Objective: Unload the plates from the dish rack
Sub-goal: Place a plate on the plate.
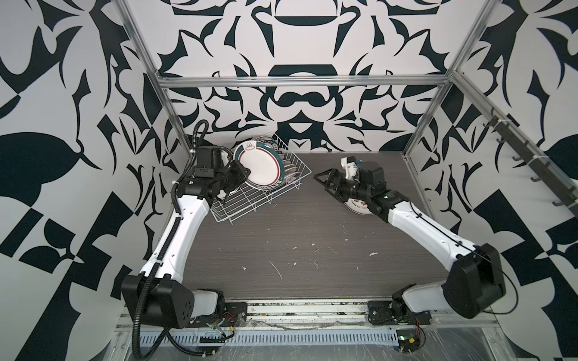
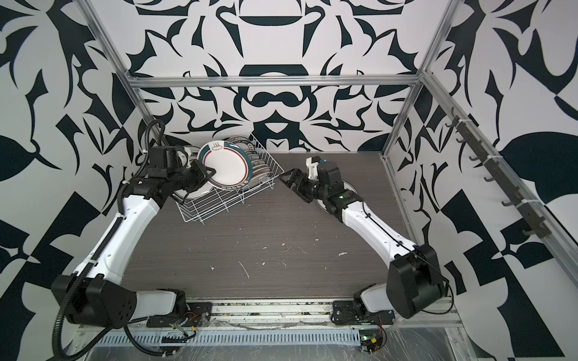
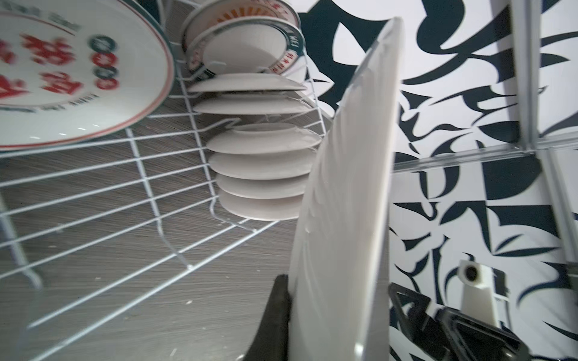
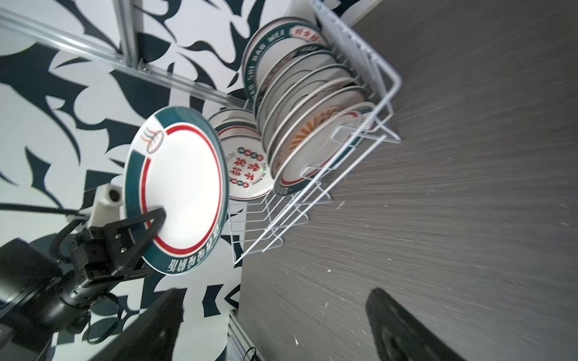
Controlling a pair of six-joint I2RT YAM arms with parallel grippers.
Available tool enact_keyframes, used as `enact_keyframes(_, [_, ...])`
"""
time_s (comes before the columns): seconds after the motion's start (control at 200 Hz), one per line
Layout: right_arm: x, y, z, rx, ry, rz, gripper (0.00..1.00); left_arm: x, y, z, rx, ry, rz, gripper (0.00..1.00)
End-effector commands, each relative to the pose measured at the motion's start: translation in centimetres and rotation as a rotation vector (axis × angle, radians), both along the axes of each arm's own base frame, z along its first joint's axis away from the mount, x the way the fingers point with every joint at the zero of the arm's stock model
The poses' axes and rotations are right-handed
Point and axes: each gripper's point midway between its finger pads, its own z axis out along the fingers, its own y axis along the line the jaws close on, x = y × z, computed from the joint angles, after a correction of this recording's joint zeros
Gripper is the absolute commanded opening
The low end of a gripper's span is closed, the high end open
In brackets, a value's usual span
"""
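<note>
The left fingers, black angular frames that taper to a point, are clenched on the rim of a teal-rimmed plate, one against its face and one behind it. This plate is round, glossy white ceramic. It has a broad dark-teal band, a thin red ring inside that, a steam-like emblem at the top and pale characters along the lower band. It stands on edge in the air with its face turned toward the right arm, held up over the dish rack and apart from the plates standing there. In the left wrist view it shows only as a tall, rippled white wedge seen nearly edge-on from behind.

The dish rack is white-coated wire, rectangular, with raised sides and a grid floor. It sits askew at the far left of the surface, which is dark grey with fine straight grain and scattered white flecks. A row of plates stands upright and close-packed in the part of the rack nearer the right arm. Their rims are teal or plain, and one has an orange sunburst. A flat plate with red characters and small ringed dots lies in the rack beside that row.

The right fingers are released, spread wide with nothing between them, and hover above the surface to the right of the rack. Under the right arm another plate lies on the surface, mostly hidden.
</note>
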Motion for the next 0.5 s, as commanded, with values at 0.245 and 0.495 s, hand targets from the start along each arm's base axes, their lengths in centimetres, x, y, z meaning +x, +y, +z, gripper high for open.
enact_keyframes(0.245, [0.4, 5.9, 4.3, 0.287, -0.071, 0.112, 0.70, -0.1, -5.6, 1.7, -0.269, -0.041, -0.110, 0.00])
enact_keyframes(0.495, [0.3, 6.1, 4.5, 0.316, -0.071, 0.122, 0.65, -0.3, -6.4, 0.9, -0.269, -0.047, -0.122, 0.00])
